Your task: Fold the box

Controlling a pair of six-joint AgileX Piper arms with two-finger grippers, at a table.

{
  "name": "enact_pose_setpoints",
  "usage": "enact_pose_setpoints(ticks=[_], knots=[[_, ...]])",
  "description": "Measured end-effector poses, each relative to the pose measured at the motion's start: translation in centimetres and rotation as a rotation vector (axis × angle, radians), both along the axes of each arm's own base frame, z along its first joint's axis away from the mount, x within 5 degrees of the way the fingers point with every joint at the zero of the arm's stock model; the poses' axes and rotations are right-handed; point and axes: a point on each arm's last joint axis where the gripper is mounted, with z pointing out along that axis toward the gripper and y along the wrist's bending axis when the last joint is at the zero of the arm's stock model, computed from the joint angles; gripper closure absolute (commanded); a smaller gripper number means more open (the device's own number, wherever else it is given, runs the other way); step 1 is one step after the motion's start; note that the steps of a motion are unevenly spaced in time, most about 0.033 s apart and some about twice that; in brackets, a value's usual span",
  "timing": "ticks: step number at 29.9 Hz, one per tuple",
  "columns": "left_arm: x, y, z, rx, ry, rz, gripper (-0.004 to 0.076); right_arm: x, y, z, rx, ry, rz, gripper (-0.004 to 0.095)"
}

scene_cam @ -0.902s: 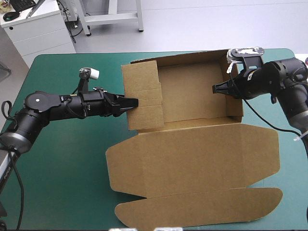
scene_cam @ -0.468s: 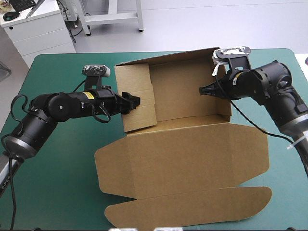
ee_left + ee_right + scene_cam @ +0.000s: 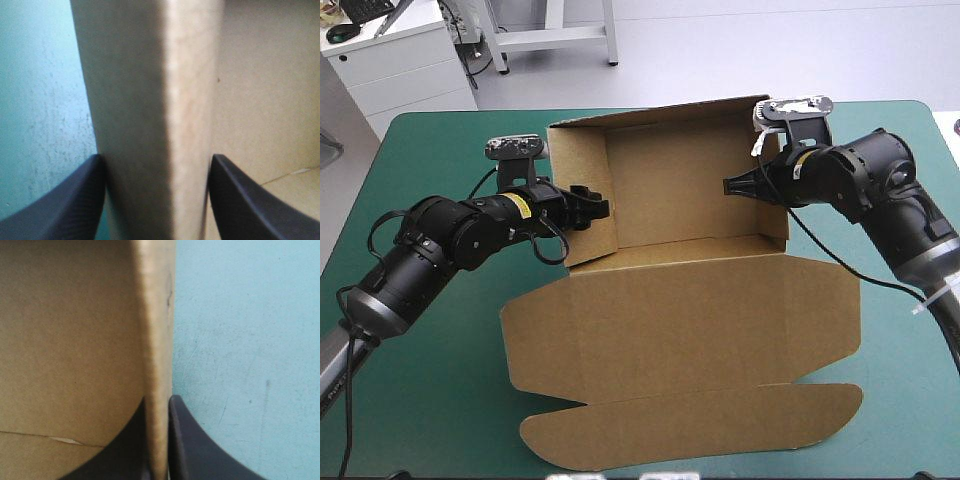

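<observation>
**Right gripper clamped on one side wall of half-built box, left closing on the opposite one**

The brown cut-board box (image 3: 690, 330) sits mid-table on the teal-green table cover (image 3: 440, 380). Its tray part is toward the far edge w/ back and side walls raised. The broad lid panel lies flat toward the near edge, and a long rounded flap lies beyond it, nearly at that edge. The whole sheet is turned slightly askew to the table edges.

The left gripper (image 3: 595, 207), a pair of black fin-shaped fingers, comes in from the left side and is at the tray's left wall, roughly mid-length. In the left wrist view, the left gripper (image 3: 157, 159) has a thick folded edge of the box (image 3: 150, 100) standing between its fingers (image 3: 75, 210). They are still fairly wide open, closing around the wall. Cover (image 3: 45, 100) shows on the outer side, tray interior on the other.

The right gripper (image 3: 730, 186) reaches in from the right, tips at the tray's right wall near its top edge. In the right wrist view, the right gripper (image 3: 159, 400) is nearly closed, w/ a thin wall of the box (image 3: 75, 340) pinched between the fingers. One finger is inside the tray, the other outside over the cover (image 3: 240, 340).
</observation>
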Motion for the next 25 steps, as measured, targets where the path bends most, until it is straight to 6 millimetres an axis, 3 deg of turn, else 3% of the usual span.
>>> enact_pose_setpoints(ticks=[3,12,18,25], knots=[[0.1,0.1,0.0,0.030,-0.021,0.003,0.0719,0.0,-0.1,0.0,-0.009,-0.002,-0.006,0.0906],[0.8,0.4,-0.5,0.131,-0.060,0.021,0.0734,-0.4,-0.1,0.0,0.017,0.030,-0.023,0.0906],[2.2,-0.5,-1.2,0.218,0.031,0.009,0.0734,-0.7,-0.1,-0.6,0.003,0.102,-0.039,0.0906],[6.3,-2.9,-2.0,0.334,0.160,-0.003,0.0734,2.9,-1.2,-4.2,0.007,0.255,-0.061,0.0908]])
